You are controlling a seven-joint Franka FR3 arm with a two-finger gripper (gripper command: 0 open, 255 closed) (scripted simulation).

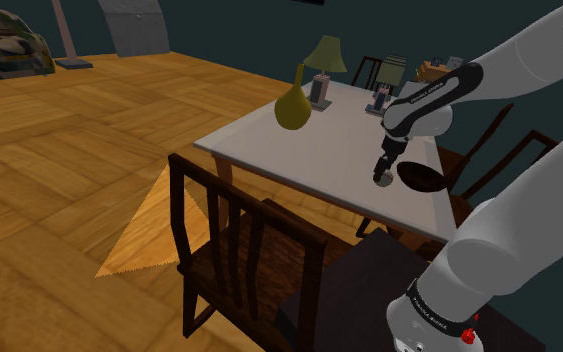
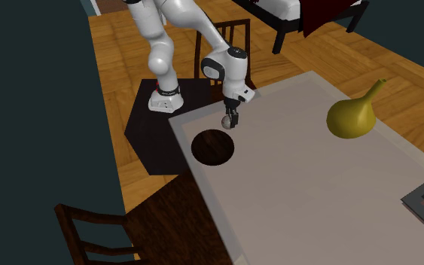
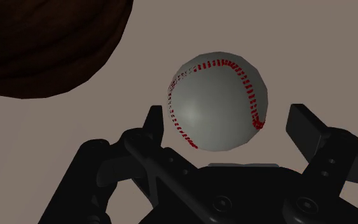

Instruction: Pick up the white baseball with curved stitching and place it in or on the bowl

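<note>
The pale table [image 2: 300,188] carried the baseball [image 3: 217,102] just beside the dark bowl [image 2: 213,146]; my tool [image 3: 229,121] stood spread around it, untouching. Closing off-centre, I judged, could roll it away.

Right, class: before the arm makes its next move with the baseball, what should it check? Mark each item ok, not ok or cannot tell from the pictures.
1. The white baseball with red stitching lies between the fingers of the tool: ok.
2. The fingers are closed on the ball: not ok. They stand apart, and a gap shows on one side.
3. The ball rests on the pale table top: cannot tell.
4. The dark brown round bowl stands open side up, empty, close beside the ball: ok.
5. The way from ball to bowl is free: ok. The yellow gourd-shaped object stands well away across the table.
</note>
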